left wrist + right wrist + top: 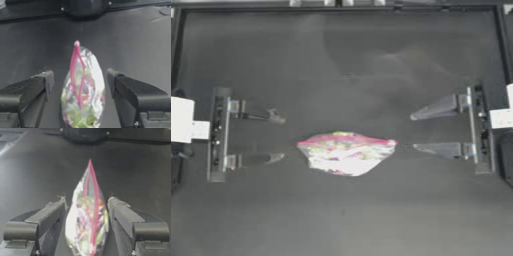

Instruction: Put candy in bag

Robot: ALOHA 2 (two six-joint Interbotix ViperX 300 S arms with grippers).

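My left gripper (278,138) waits spread wide at the table's (338,60) left side, holding nothing; my right gripper (415,132) gapes just as empty opposite. Between them, apart from both, lies the bag (346,152), pink zip strip along its far rim, colourful leafy bits inside. I cannot pick out the candy.
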